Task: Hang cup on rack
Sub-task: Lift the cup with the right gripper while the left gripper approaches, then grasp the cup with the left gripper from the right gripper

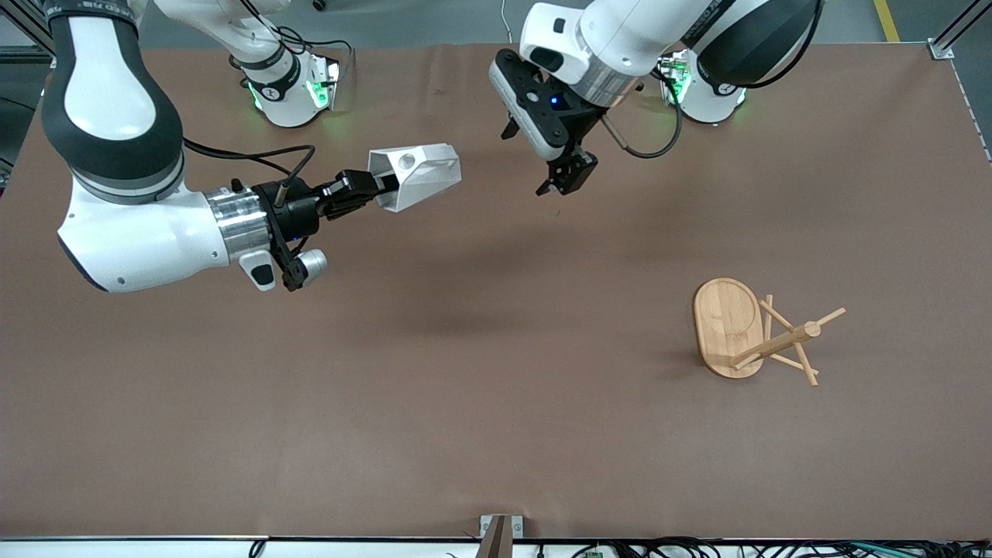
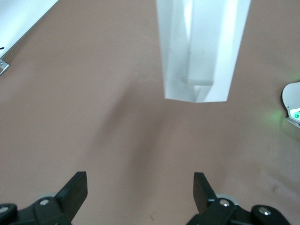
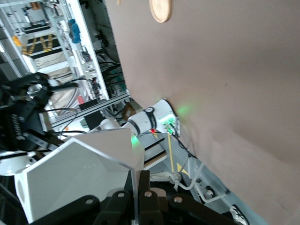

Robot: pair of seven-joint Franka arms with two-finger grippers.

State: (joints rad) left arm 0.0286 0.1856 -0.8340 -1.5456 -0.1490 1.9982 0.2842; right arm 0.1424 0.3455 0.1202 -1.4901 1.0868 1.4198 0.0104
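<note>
My right gripper [image 1: 377, 186] is shut on the rim wall of the white faceted cup [image 1: 418, 174] and holds it sideways in the air over the middle of the table. The right wrist view shows the fingers [image 3: 154, 183] pinching the cup's wall [image 3: 79, 173]. My left gripper [image 1: 564, 180] is open and empty in the air beside the cup, toward the left arm's end. Its wrist view shows the cup [image 2: 201, 47] ahead of its spread fingers [image 2: 140, 187]. The bamboo rack [image 1: 728, 325] sits toward the left arm's end, nearer the front camera. It stands upright on its oval base.
The brown table [image 1: 465, 403] carries only the rack. The two arm bases with green lights [image 1: 291, 93] [image 1: 701, 89] stand at the table's edge farthest from the front camera. The rack's oval base also shows in the right wrist view [image 3: 160, 9].
</note>
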